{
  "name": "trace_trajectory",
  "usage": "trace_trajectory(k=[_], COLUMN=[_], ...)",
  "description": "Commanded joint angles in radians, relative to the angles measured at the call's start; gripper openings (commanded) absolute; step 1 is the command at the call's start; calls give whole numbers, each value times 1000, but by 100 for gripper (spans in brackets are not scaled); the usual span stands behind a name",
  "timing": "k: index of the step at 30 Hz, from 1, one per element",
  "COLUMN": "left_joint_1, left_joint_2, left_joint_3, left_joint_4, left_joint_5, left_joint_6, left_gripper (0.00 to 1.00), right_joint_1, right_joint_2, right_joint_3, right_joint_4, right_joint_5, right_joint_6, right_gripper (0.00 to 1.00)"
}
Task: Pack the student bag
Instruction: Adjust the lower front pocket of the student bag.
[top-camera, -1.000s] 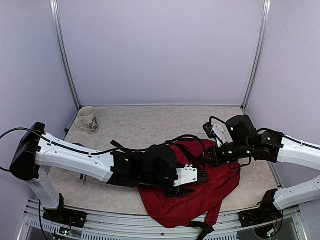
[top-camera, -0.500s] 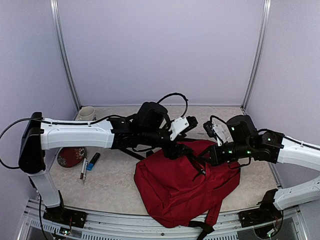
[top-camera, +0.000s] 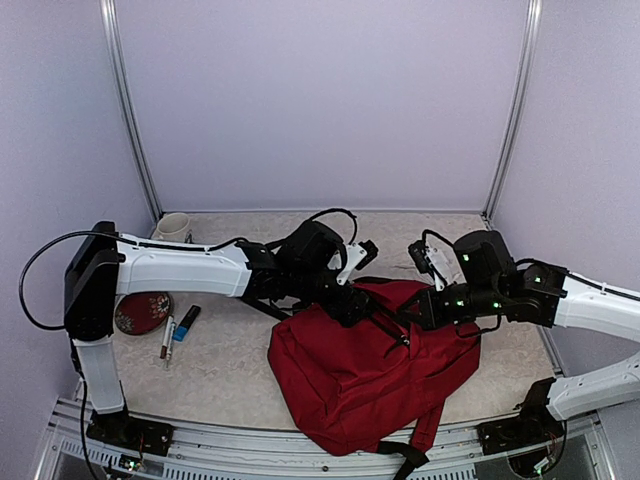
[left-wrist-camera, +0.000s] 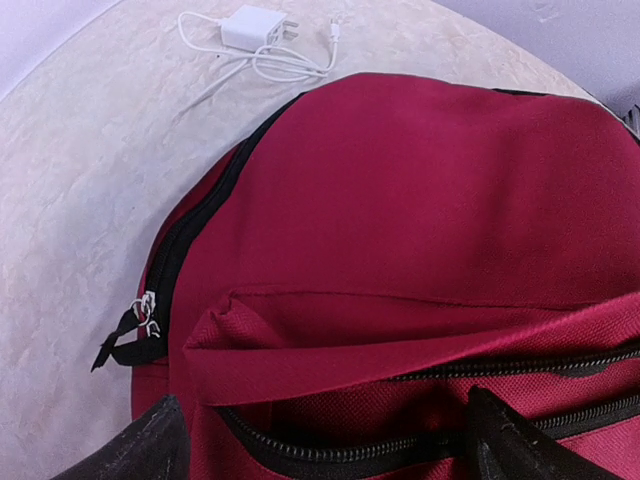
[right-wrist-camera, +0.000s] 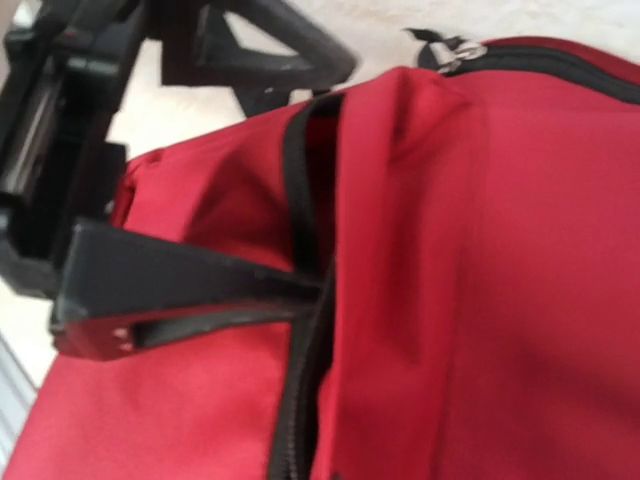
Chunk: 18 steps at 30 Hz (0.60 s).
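The student bag (top-camera: 360, 380), dark red with black zippers, lies at the front middle of the table, top toward the back. My left gripper (top-camera: 350, 300) is over the bag's top edge. In the left wrist view the gripper (left-wrist-camera: 330, 440) is wide open, with an unzipped pocket of the bag (left-wrist-camera: 420, 200) between its fingertips. My right gripper (top-camera: 415, 318) presses on the bag's top right. Its wrist view is filled by the bag (right-wrist-camera: 520, 250), with fabric bunched up close along the zipper and its own fingers showing at the left. It appears shut on the fabric.
A mug (top-camera: 172, 225) stands at the back left, partly behind my left arm. A red dish (top-camera: 142, 312), a pen (top-camera: 167, 337) and a blue marker (top-camera: 186, 322) lie at the left. A white charger with its cable (left-wrist-camera: 255, 28) lies beyond the bag's top.
My left arm has swung from across the bag's front back to the bag's top edge. The dish, pen and marker have come into view. My right arm has not moved.
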Motion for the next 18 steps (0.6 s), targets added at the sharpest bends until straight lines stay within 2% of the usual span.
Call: trace_trajectory(k=[1,8,10,11,14,15,18], left_joint_1=[14,14,14,14,11,9,-2], left_joint_2=[6,-39,-56,-64,-81,-88,-102], left_joint_3=[-40,-124,-144,-149,-160,-166,-165], left_joint_4=[-23,-29,-28,-27,-14,-1,37], left_joint_5=[-8,-8,-8,-4,23,31,53], left_joint_6=[-37,-53,-57,-56,-47,-43,-23], left_gripper=[92,91,88,82,39,29,16], right_joint_1=[-39,-118,-129,-133,-139,-146,-193], right_joint_2=[20,33,39,44,62,68,85], right_joint_3=[-4,21,22,22,44,61,121], right_joint_4=[-6,-39,-40,-35,-19,-17,7], right_joint_5=[57,52,37,25,-10,-11,-10], right_joint_6=[7,-7,-13,-19,-56,-65,-128], right_gripper=[0,0,0,0,1,7,31])
